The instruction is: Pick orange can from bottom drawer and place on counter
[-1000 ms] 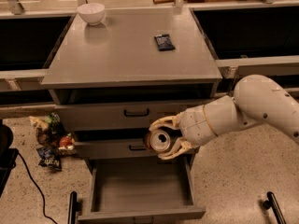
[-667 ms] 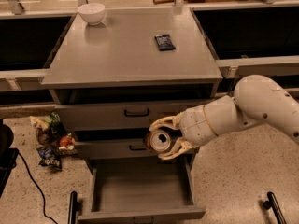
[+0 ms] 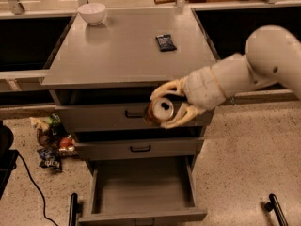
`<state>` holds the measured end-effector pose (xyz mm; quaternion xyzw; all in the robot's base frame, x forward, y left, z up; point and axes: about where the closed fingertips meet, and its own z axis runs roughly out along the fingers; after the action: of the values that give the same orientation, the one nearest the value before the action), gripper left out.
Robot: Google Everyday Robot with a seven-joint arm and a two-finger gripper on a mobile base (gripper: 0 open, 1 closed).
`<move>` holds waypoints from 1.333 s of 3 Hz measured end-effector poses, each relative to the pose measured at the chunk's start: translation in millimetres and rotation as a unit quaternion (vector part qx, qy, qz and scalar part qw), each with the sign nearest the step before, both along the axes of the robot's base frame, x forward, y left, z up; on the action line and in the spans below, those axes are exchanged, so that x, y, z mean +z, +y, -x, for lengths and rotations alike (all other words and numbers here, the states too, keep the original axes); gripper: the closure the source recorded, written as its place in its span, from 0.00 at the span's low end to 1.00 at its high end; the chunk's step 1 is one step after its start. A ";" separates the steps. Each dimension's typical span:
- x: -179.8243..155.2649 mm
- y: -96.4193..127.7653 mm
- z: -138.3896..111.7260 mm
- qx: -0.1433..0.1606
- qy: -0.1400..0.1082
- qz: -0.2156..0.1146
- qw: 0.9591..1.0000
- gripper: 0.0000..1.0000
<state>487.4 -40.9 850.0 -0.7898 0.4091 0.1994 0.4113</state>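
My gripper [image 3: 165, 105] is shut on the orange can [image 3: 160, 112], its silver top turned toward the camera. It holds the can in the air in front of the top drawer, just below the counter's front edge. The counter [image 3: 122, 55] is the grey cabinet top behind and above the can. The bottom drawer [image 3: 141, 189] stands pulled open below, its grey floor bare. My white arm reaches in from the right.
A white bowl [image 3: 91, 13] sits at the counter's back left and a dark blue snack packet [image 3: 165, 42] at its right middle. Snack bags [image 3: 51, 142] and a black cable lie on the floor to the left. Two upper drawers with black handles are closed.
My gripper has lifted the orange can upward, from in front of the middle drawer to in front of the top drawer, and shifted slightly right.
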 end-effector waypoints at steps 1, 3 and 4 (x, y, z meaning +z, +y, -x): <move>35.3 -11.9 -42.1 -0.031 0.027 -0.018 0.999 1.00; 54.5 -16.6 -53.1 -0.044 0.015 -0.028 0.999 1.00; 69.9 -10.3 -79.9 -0.048 0.013 -0.032 0.998 1.00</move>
<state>567.3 -51.2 920.0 -0.7529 0.4458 0.2027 0.4397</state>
